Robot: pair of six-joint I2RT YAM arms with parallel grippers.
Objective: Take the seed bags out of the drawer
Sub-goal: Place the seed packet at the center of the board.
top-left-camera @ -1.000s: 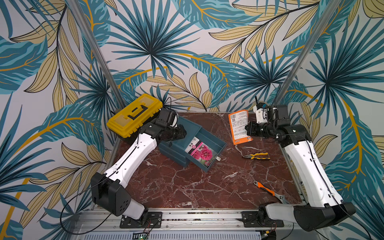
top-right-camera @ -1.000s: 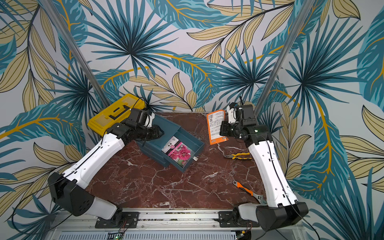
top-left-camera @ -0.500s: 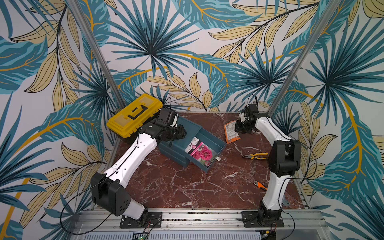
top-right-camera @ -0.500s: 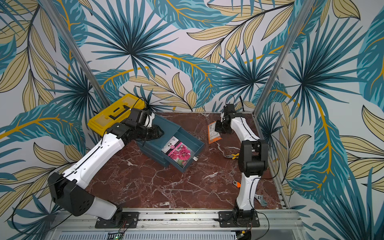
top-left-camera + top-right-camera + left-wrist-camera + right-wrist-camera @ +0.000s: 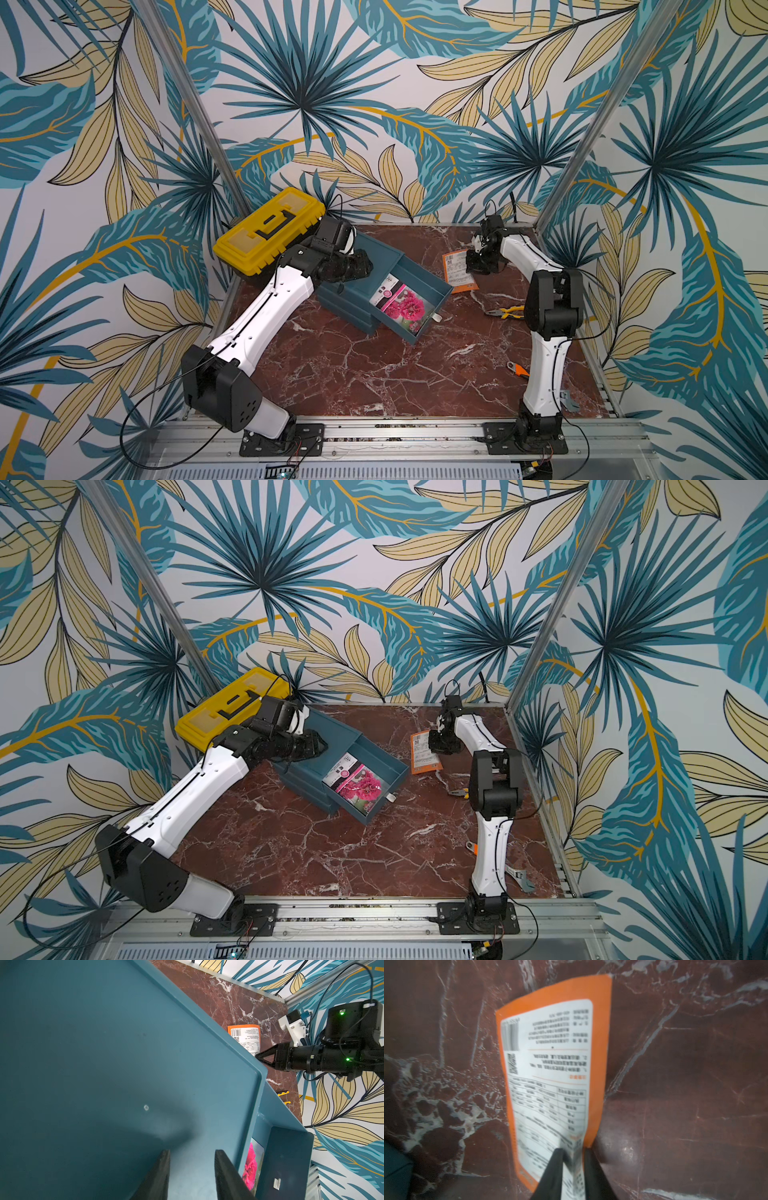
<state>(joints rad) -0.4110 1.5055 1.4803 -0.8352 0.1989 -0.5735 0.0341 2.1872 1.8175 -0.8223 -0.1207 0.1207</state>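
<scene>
Seed bags are seen in two places: an orange-edged bag [image 5: 459, 270] lies back-up on the tabletop [image 5: 374, 374], just beside the open drawer [image 5: 430, 277], and a pink-flower bag [image 5: 401, 305] lies flat on the drawer floor. Whether more bags are hidden beneath it cannot be told.

The right hand [image 5: 573, 1151] is seen narrowly parted, its fingers [image 5: 554, 1167] straddling the near end of the orange-edged bag. Whether the pads touch the paper cannot be told from the blurred wrist view. The left hand [image 5: 192, 1152] is held narrow and empty over the top of the drawer unit [image 5: 376, 253], apparently to steady it, though contact cannot be confirmed.

Several failures are judged possible. If the right hand is withdrawn before the fingers are opened further, the bag could be caught, dragged or flipped, since it is light and bowed rather than pressed flat. Because it lies close to the drawer's corner, it could also be swept aside by the arm on its way to the drawer. The pink-flower bag is expected to be hard to pinch. It is thin, flat and close to the drawer wall, so fingers could skid over it or be jammed against the floor. Should the bracing by the left hand be lost, the unit could be shoved across the smooth tabletop toward the pliers [image 5: 505, 311].
</scene>
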